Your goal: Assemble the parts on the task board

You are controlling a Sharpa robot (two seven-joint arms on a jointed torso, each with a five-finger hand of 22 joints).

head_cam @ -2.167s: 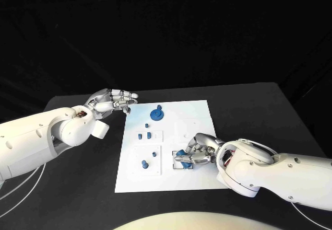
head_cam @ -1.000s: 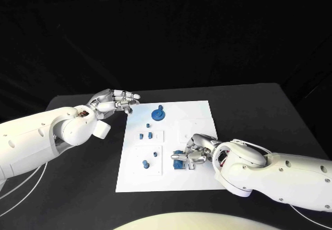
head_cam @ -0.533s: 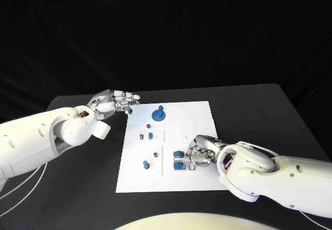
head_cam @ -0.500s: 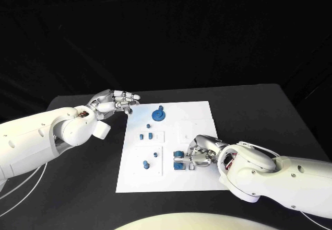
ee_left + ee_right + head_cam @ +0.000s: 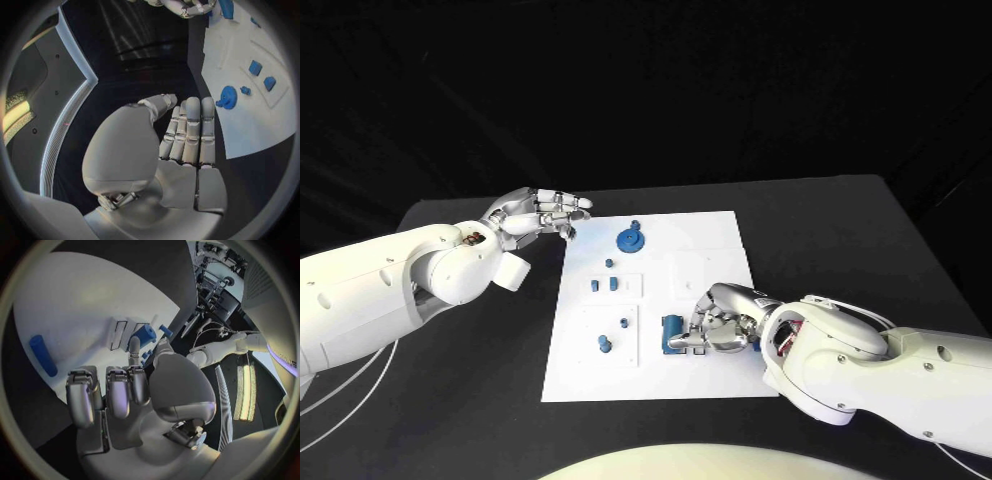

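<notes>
Roughly seven blue parts (image 5: 629, 239), one task board (image 5: 711, 225).

our left hand (image 5: 538, 212) hung with its fingers (image 5: 190, 131) held straight and close together, gripping nothing, at the end of our bent left arm (image 5: 401, 285). our right hand (image 5: 723, 322) was curled low, fingers (image 5: 119, 390) bent, thumb and fingertip pinching a small piece.

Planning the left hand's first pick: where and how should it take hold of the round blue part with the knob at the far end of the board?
Probably by the raised knob of the round blue part, pinched from above. Its disc lies flat on the task board, leaving little edge to get fingers under, while the knob stands proud. The left hand hovers just beyond the board's left edge, so a short reach suffices.
</notes>
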